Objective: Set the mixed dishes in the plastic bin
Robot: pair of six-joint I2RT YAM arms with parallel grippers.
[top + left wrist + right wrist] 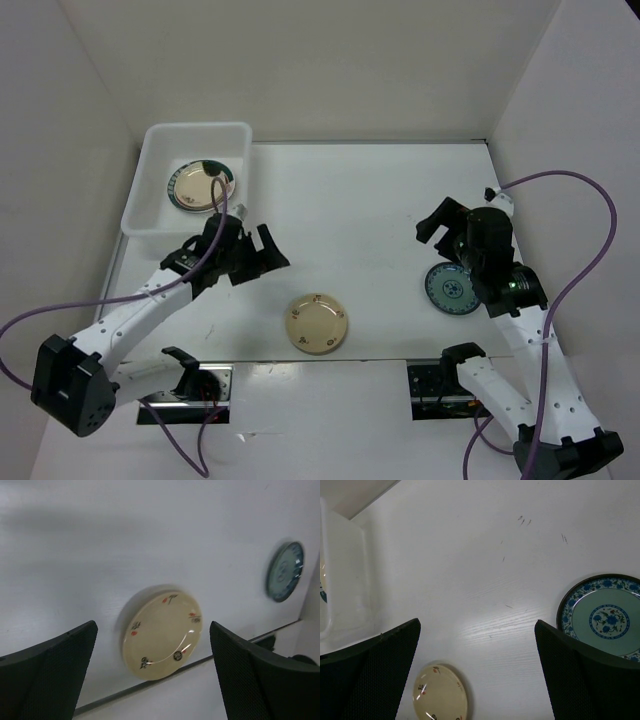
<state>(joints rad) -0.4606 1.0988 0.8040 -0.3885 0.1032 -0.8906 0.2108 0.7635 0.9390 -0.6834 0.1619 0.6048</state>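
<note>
The plastic bin (197, 127) stands at the far left and holds a cream plate on a larger dark-rimmed plate. My left gripper (262, 258) hovers open just in front of the bin with nothing between its fingers. A cream plate (317, 323) with small red and black marks lies near the table's front edge; the left wrist view shows it (162, 634) below the open left gripper (152, 645). A teal patterned plate (450, 290) lies at the right, partly under my right arm. My right gripper (440, 238) hangs open above the table, left of the teal plate (605, 617).
White walls enclose the table on three sides. A seam (380, 358) runs along the table's front edge, near the cream plate. Purple cables (570, 180) loop from both arms. The bin's near wall (345, 580) shows at the left of the right wrist view.
</note>
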